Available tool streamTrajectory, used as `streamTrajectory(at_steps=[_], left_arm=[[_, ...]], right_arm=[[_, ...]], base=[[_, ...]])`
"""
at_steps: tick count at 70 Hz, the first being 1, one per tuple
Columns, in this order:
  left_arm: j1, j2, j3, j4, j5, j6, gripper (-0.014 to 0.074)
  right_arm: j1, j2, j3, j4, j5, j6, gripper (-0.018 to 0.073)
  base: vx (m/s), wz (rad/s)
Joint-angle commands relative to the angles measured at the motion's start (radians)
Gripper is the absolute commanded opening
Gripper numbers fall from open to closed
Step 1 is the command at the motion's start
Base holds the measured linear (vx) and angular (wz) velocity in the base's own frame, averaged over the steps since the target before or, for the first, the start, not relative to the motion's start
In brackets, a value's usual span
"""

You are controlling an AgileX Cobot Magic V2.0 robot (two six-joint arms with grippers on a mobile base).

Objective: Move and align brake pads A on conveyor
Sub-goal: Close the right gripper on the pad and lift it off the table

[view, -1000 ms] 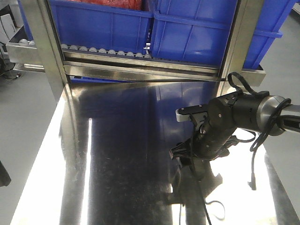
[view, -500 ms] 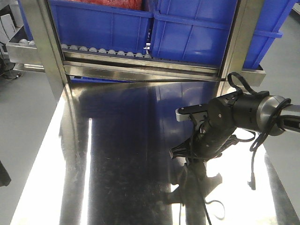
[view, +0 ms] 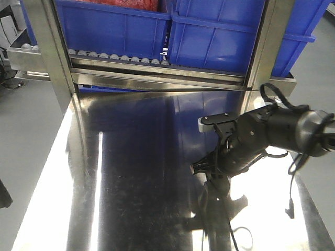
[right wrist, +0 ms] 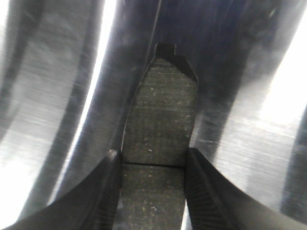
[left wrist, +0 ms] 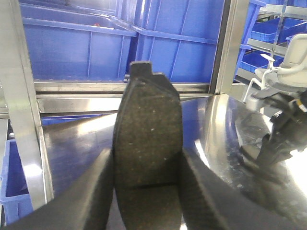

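Note:
My left gripper is shut on a brake pad A, a dark grey curved pad with a thin groove, held upright above the steel table. My right gripper is shut on a second brake pad A, held just over the shiny steel surface. In the front view the right gripper points down and left over the table's right half; its pad is hard to make out there. The left gripper is outside the front view. The conveyor is out of view.
The shiny steel table fills the front view. Behind it are blue bins on a roller rail, framed by steel posts. The right arm shows at the right of the left wrist view.
The right arm's wrist has shifted slightly to the right and turned. Its gripper tip stays about where it was, still holding its pad.

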Motion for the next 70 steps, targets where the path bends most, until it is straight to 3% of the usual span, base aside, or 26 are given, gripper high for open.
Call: streamTrajectory(at_steps=[1,18,37,70], left_arm=[[-0.007,0.006,-0.027,-0.007,-0.105,-0.001,0.0003],[-0.007,0.006,-0.027,-0.007,-0.105,-0.001,0.0003],[-0.007,0.006,-0.027,-0.007,-0.105,-0.001,0.0003],[-0.007,0.006,-0.027,-0.007,-0.105,-0.001,0.0003]], right_arm=[[-0.003,-0.132,0.031,-0.024,-0.116,-0.003,0.0034],[-0.015,-0.368,0.164,-0.07,-0.173,0.007,0.0034],[-0.171,-0.673,0.285,-0.085,-0.196,0.014,0.0034],[-0.171,-1.182,0.549,-0.086,-0.193,-0.083,0.0034]], base=[[0.0,0.0],[0.0,0.0],[0.0,0.0],[0.0,0.0]])
